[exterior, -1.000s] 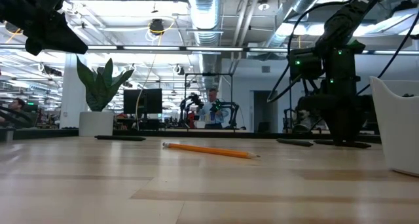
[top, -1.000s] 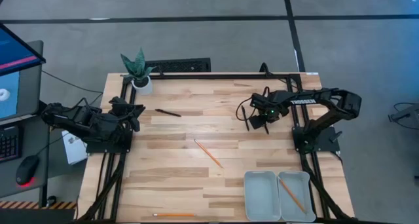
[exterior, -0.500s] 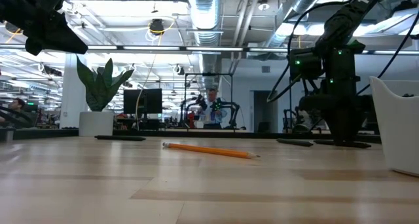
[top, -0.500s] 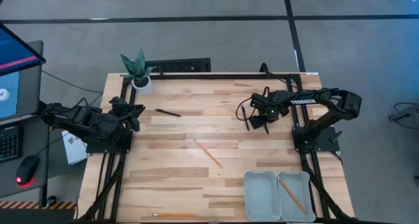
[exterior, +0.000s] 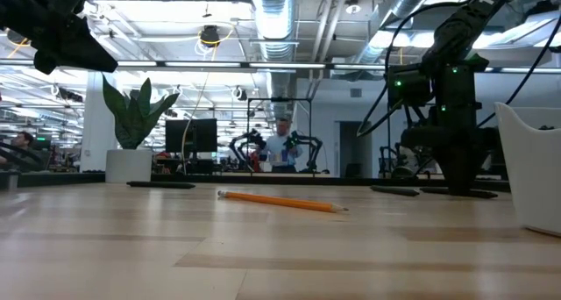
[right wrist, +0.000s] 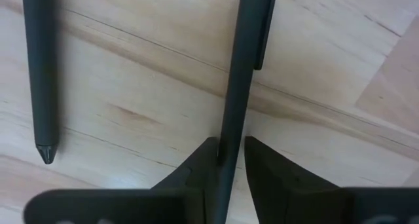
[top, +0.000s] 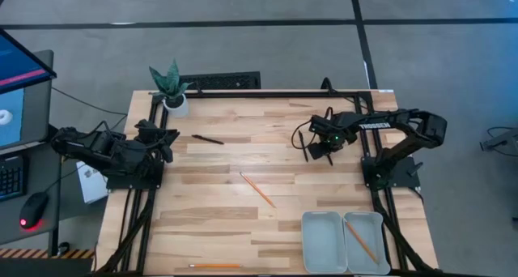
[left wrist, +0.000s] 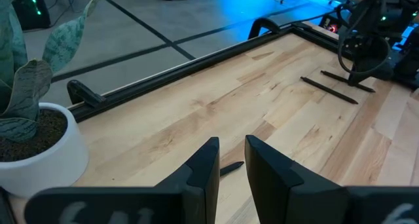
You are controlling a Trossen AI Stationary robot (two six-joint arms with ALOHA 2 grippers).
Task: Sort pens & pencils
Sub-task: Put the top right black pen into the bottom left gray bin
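High view: the wooden surface (top: 243, 204) carries two pale trays (top: 343, 241) at its near right corner, taken here as the landmark. One orange pencil (top: 361, 241) lies inside the right-hand tray; a second pencil (top: 256, 189) lies loose on the boards up and to the left of the trays; a third (top: 215, 266) rests at the near edge, well left of them. One black pen (top: 208, 138) lies far from the trays, near a potted plant (top: 171, 87) at the far left corner. The right claw (top: 318, 152) is lowered to the boards, directly beyond the trays, over two more pens. The left claw (top: 167, 142) waits at the left edge, well apart from the trays. Low view: the loose pencil (exterior: 282, 201) lies flat left of the tray wall (exterior: 531, 168), and the right arm stands just left of that wall. Left wrist view: the left claw (left wrist: 229, 155) has its fingers close together with a narrow gap, nothing between them; the pen (left wrist: 230, 167) lies just beyond its tips. Right wrist view: the right claw (right wrist: 230, 147) has its fingers on both sides of one pen (right wrist: 245, 60), closing but not yet gripping it; another pen (right wrist: 40, 70) lies parallel beside it, apart.
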